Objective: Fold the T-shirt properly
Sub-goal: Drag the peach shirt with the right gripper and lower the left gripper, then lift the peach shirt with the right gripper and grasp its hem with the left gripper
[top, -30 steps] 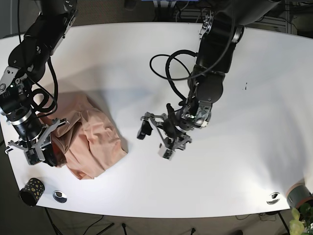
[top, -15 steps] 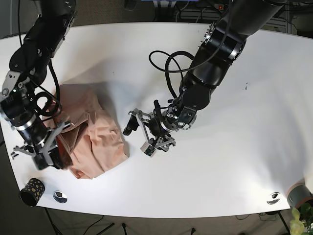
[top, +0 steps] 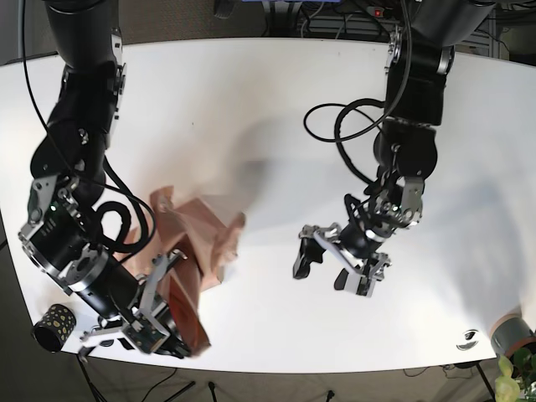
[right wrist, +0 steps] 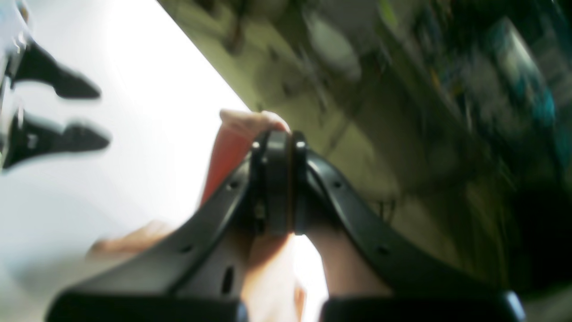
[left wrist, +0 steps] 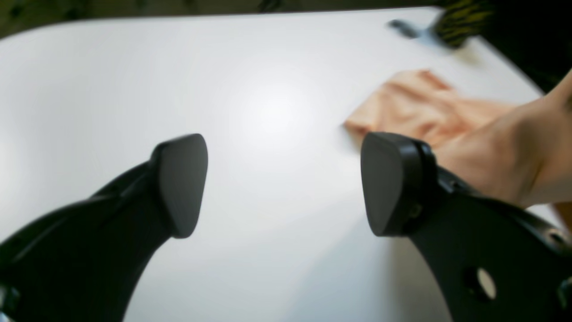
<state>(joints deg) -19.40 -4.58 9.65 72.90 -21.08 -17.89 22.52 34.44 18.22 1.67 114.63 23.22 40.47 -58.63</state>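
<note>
The peach T-shirt (top: 205, 239) is partly lifted off the white table (top: 251, 109). One end hangs from my right gripper (top: 167, 335) near the front left edge, and the rest trails back onto the table. In the right wrist view the right gripper (right wrist: 279, 147) is shut on a fold of the T-shirt (right wrist: 225, 156). My left gripper (top: 325, 270) stands open over bare table, right of the shirt and apart from it. In the left wrist view its fingers (left wrist: 181, 183) are spread wide with nothing between them, and the T-shirt (left wrist: 415, 107) lies beyond them to the right.
A black cup with gold dots (top: 53, 327) stands at the front left corner, also in the left wrist view as the cup (left wrist: 460, 22). A small silver disc (top: 467, 339) and a pot (top: 512, 333) sit at the front right corner.
My right arm has pulled the shirt up and toward the front edge, stretching it off the table. My left gripper has drawn away to the right, still open.
</note>
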